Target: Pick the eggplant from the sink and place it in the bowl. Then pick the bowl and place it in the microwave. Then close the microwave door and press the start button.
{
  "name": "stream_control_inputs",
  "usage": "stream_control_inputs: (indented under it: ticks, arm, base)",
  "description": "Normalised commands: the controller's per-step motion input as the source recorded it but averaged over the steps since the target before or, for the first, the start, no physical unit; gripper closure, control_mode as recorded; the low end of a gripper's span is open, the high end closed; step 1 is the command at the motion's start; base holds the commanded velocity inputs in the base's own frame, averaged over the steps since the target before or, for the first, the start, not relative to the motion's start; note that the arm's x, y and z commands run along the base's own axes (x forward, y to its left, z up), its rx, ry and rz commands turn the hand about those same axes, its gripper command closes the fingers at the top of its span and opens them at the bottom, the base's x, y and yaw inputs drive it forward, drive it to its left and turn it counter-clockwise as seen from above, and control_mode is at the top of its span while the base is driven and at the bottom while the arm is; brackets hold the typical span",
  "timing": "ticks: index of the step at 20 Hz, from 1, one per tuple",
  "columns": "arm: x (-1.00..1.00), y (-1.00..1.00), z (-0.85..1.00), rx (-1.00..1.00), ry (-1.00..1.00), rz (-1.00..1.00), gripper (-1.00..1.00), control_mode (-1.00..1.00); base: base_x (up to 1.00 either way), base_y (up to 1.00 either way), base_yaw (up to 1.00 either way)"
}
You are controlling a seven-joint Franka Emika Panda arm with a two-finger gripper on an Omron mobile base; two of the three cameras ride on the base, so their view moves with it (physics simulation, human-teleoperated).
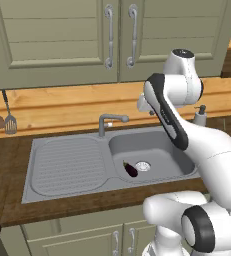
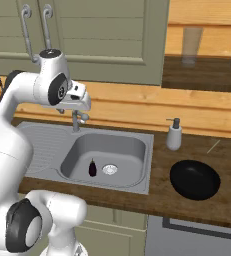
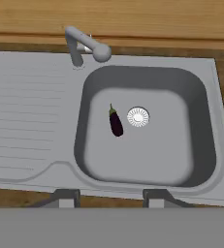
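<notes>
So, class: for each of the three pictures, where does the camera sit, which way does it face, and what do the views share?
Left base view: behind the arm, to its left, facing forward and down at the sink; arm at lower right.
Right base view: behind, right; arm at lower left, bowl on the counter.
Hand view: on the hand, looking down into the basin; gripper at the bottom.
All share the eggplant beside the drain.

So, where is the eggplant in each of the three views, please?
Left base view: the eggplant lies on the basin floor, lower centre, just left of the round drain.
Right base view: left of centre, again left of the drain.
Hand view: near the middle, left of the drain.
Shared landmark: the drain, always right beside it, in the sink.
</notes>
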Motion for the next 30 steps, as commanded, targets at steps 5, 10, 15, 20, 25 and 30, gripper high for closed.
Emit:
stream_control_inputs:
  ticks: [5,10,15,20,25,30]
  arm:
    - [-0.12,0.04,0.00,-0.01,-0.01,0.01,-1.00,-1.00]
    - [-0.35,0.07,-0.34,-0.04,0.00,0.04,-1.00,-1.00]
    - [-0.04,-0.02,-0.94,-0.02,0.01,0.02,-1.00,-1.00]
    - [0.01,-0.11,-0.62,0.00,0.01,0.00,-1.00,-1.00]
    - [0.06,-0.41,-0.48,0.04,0.00,0.03,-1.00,-1.00]
    - [0.32,-0.15,-0.55,0.00,0.00,0.00,-1.00,-1.00]
  base:
    - [0.00,0.00,0.00]
    - [0.00,0.00,0.00]
    - [0.00,0.00,0.00]
    - [0.00,0.00,0.00]
    - [0.00,0.00,0.00]
    - [0.00,0.00,0.00]
